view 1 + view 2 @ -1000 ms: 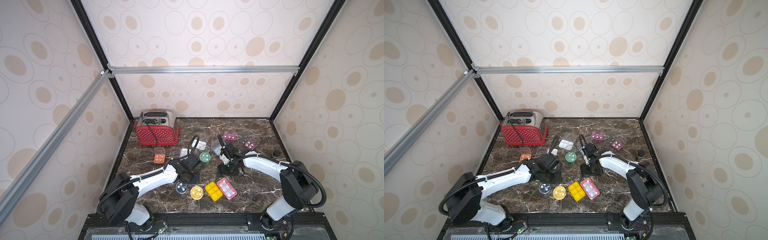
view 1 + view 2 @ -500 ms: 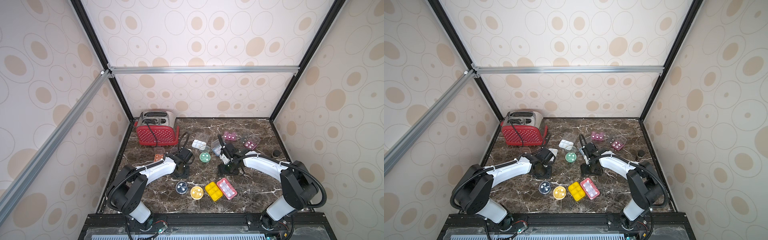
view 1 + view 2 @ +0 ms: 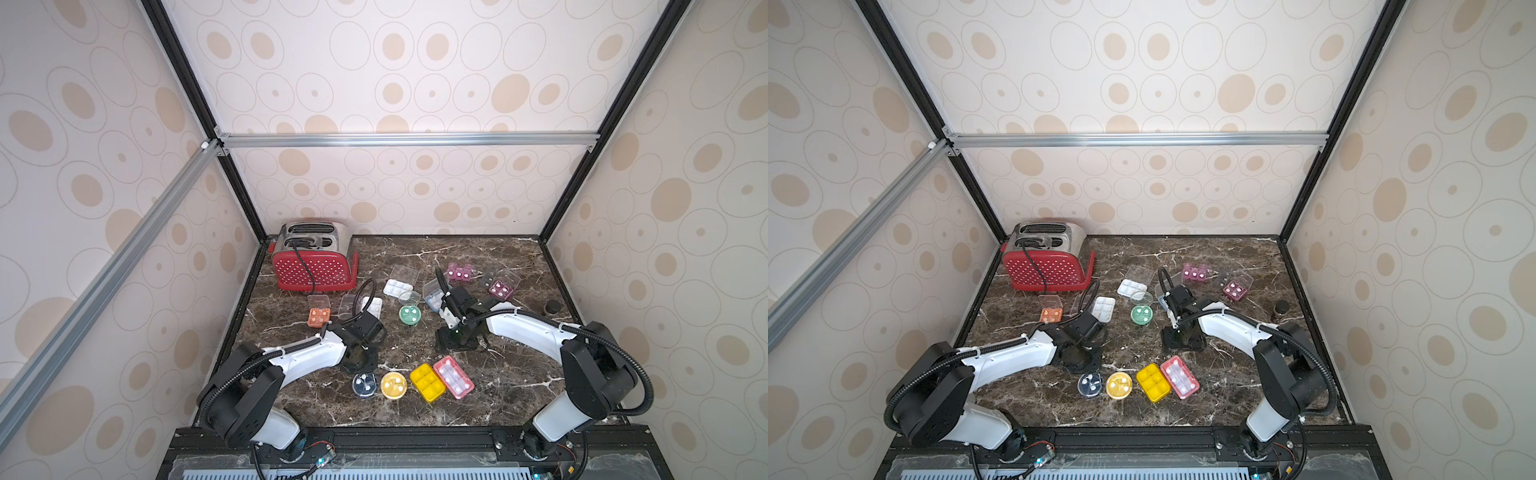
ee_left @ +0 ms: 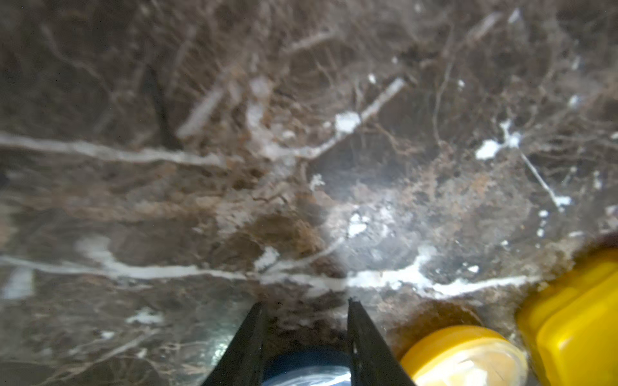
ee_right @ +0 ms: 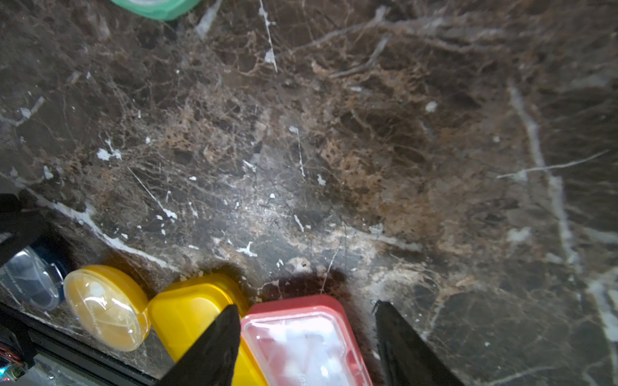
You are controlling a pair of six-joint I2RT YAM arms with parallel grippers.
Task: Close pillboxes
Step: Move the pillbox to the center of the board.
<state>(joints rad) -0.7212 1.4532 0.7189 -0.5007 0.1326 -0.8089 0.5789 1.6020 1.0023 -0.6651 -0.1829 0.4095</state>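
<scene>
Top views: dark marble table (image 3: 519,257) in a dotted-wall booth, red toaster (image 3: 314,266) at the back L. Near the front edge is a row of four boxes w/ lids down: blue round box (image 3: 365,384), yellow round box (image 3: 394,384), yellow box (image 3: 428,382), red box (image 3: 453,377). Further back, boxes w/ clear lids standing up: orange box (image 3: 319,316), white box (image 3: 398,287), green box (image 3: 410,314), blue box (image 3: 432,300) and maroon box (image 3: 500,288), among others. L gripper (image 3: 359,360) hangs low just behind the blue round box. R gripper (image 3: 454,338) sits just behind the red box.

L wrist: jaws a narrow gap apart, marble showing between them, nothing held. The blue round box's lid shows at the frame edge between them, yellow round box beside it.

R wrist: jaws wide apart and empty. The red box lies below between them, apparently touching neither.

Judgement: the front row looks done; the open boxes at the back remain. To do it well, come in from the hinge side w/ jaws nearly together and tip the lid fwd. Then press flat near its front edge till it seats — the other arm steadying the base, since such light boxes will likely skid on marble.
</scene>
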